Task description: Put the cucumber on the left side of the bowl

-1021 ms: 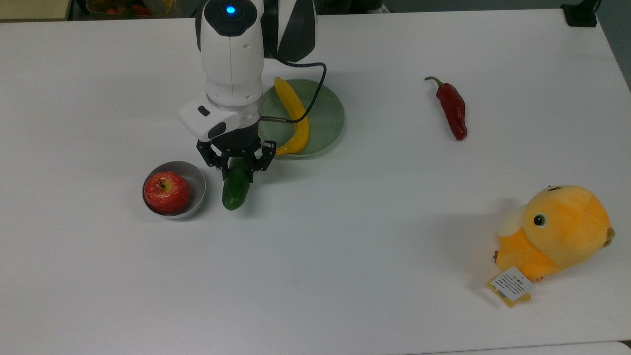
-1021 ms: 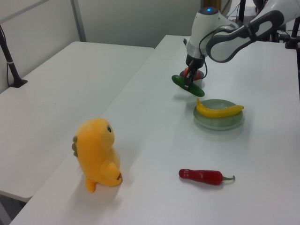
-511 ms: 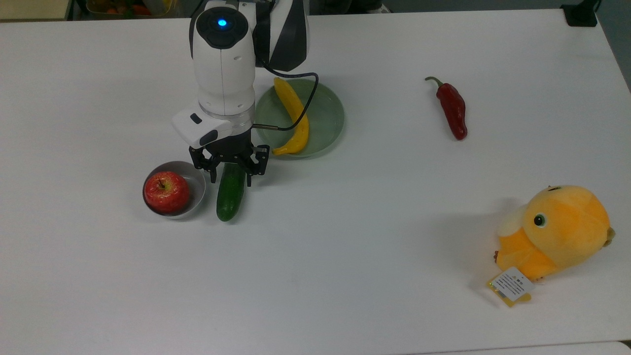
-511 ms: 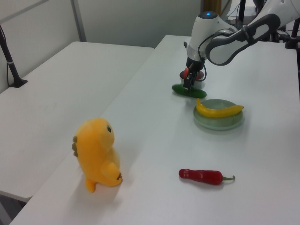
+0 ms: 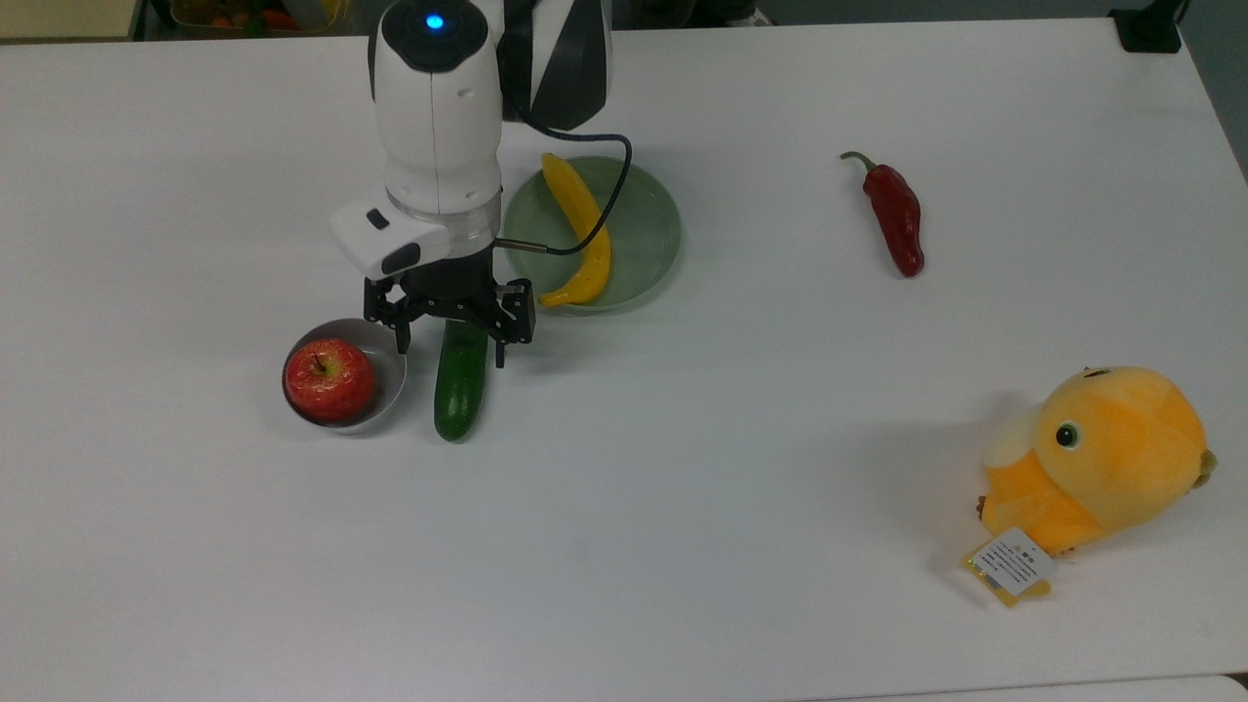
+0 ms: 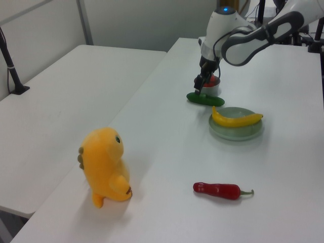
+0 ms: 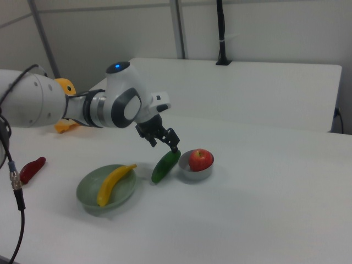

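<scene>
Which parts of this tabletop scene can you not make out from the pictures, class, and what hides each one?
1. Far end of the cucumber: top view, under the gripper.
2. Most of the bowl: left view, behind the arm.
3. Writing on the plush toy's tag: top view, too small.

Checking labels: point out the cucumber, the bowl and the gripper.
cucumber (image 5: 458,390), top view, middle of the green body on the table.
bowl (image 5: 393,363), top view, grey rim right of the apple.
gripper (image 5: 450,343), top view, midway between the open fingertips, over the cucumber's far end.
</scene>
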`<state>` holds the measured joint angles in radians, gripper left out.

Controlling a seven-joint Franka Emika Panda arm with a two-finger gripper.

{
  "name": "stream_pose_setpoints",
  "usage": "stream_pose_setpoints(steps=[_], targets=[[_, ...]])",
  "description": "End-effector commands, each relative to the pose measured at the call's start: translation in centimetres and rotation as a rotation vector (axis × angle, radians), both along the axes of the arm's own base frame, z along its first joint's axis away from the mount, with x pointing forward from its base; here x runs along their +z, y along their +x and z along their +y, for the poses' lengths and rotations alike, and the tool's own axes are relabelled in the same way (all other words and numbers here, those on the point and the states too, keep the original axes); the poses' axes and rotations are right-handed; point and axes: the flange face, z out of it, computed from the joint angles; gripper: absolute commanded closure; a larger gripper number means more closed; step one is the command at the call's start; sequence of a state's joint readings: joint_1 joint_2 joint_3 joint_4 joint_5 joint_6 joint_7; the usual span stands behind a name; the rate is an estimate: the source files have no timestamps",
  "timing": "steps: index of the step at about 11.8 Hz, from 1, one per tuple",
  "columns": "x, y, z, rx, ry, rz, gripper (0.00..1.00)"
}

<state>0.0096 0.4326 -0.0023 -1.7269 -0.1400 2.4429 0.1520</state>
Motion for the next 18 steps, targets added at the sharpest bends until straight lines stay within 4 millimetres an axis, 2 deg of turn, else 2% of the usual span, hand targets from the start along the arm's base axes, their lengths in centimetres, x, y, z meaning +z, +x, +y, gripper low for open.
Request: stream_pose_setpoints(steps=[1, 5, 6, 8, 10, 11, 18], targets=[[5.9, -2.7, 0.7, -0.065, 0.007, 0.084, 0.0], [14.6, -8.2, 1.7, -0.115, 0.114, 0.206, 0.0], [16.2, -9.1, 2.6, -0.106, 0.136, 0.201, 0.0], [18.0, -11.4, 3.7, -0.077, 0.134, 0.223, 0.0], [17.4, -12.5, 4.6, -0.056, 0.131, 0.233, 0.0], [17.9, -12.9, 4.8, -0.048, 0.125, 0.227, 0.0], [17.5, -12.8, 5.1, -0.045, 0.118, 0.233, 0.0]])
